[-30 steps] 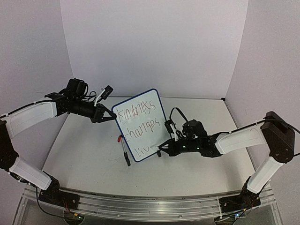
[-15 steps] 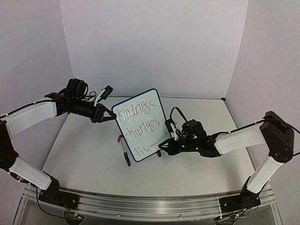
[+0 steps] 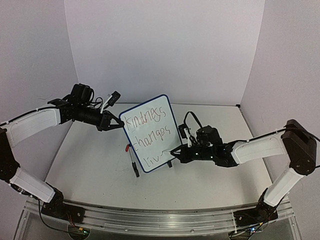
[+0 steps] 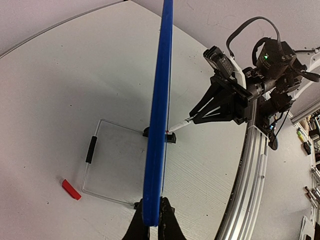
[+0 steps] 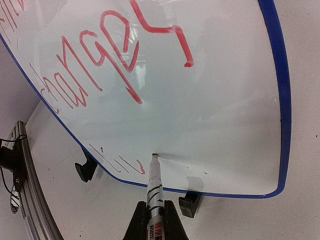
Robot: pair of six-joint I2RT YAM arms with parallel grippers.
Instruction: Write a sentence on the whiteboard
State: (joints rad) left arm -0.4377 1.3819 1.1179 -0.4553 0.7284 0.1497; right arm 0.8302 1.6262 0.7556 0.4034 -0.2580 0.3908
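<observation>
The whiteboard stands upright mid-table. The left gripper has its fingers clamped on the blue frame at nine o'clock. The right gripper squeezes a marker, tip touching the board near five o'clock, beside the red sentence, whose last line reads "liv".

The right claw clamps a marker. The marker tip touches the whiteboard near its lower blue edge, just right of the red sentence's third line. Two black feet rest on the desk.
</observation>
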